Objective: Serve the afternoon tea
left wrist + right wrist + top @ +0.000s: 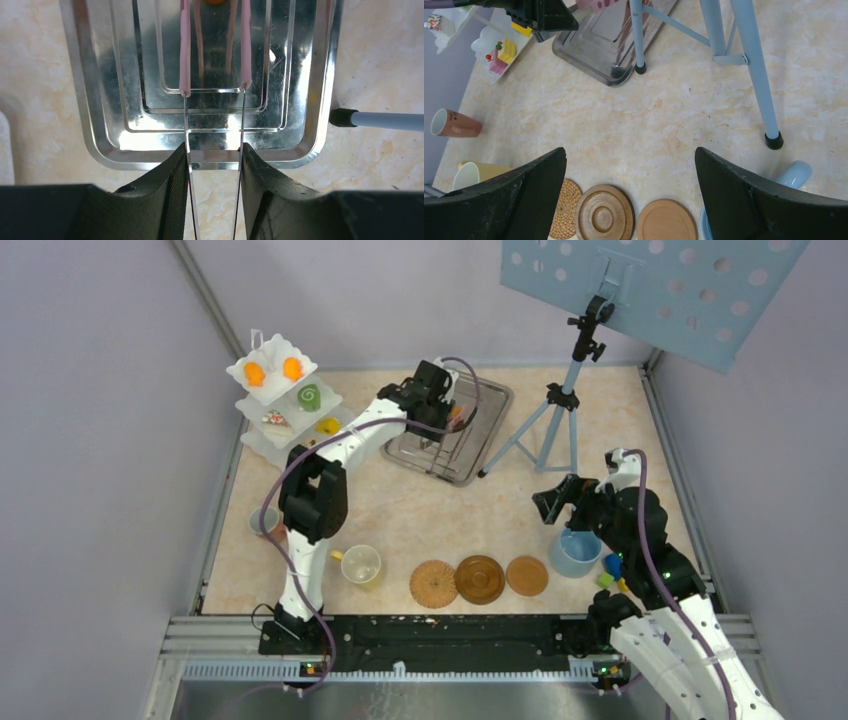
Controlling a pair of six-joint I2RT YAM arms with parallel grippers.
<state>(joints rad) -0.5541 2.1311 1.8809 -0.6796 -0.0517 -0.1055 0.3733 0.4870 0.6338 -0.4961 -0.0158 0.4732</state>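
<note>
An orange piece (216,2), by its colour probably a biscuit, lies in the steel tray (145,159) at the middle of the far edge of the bench (420,510). Only a sliver of it shows at the top of the left wrist view. It sits between the two arms of the pink tongs (185,50), out toward their tips, straight ahead of the left tool (214,156) along the tongs' long axis. The tips are cut off by the view, so I cannot tell whether they touch it.

The left tool is closed narrow on the tongs' bare metal legs, one finger outside each leg. The legs stand apart, so the tongs look unsqueezed. As I judge it, the coming move turns on pinching that piece, then carrying it left to the white stand (258,443) in the far left corner, near the tray. The stand holds two orange biscuits (292,367) on top, with a green swirl roll (309,396), a pink slice (275,420) and a yellow wedge (326,426) on the tiers below.

The left arm is much the nearer. The right tool (629,160) hangs wide open and empty by the right edge, just above a blue cup (576,552) and well apart from the tray. Three coasters (480,579) line the near edge, with a yellow cup (361,565) just left of them and a brown cup (454,125) by the left edge.
</note>
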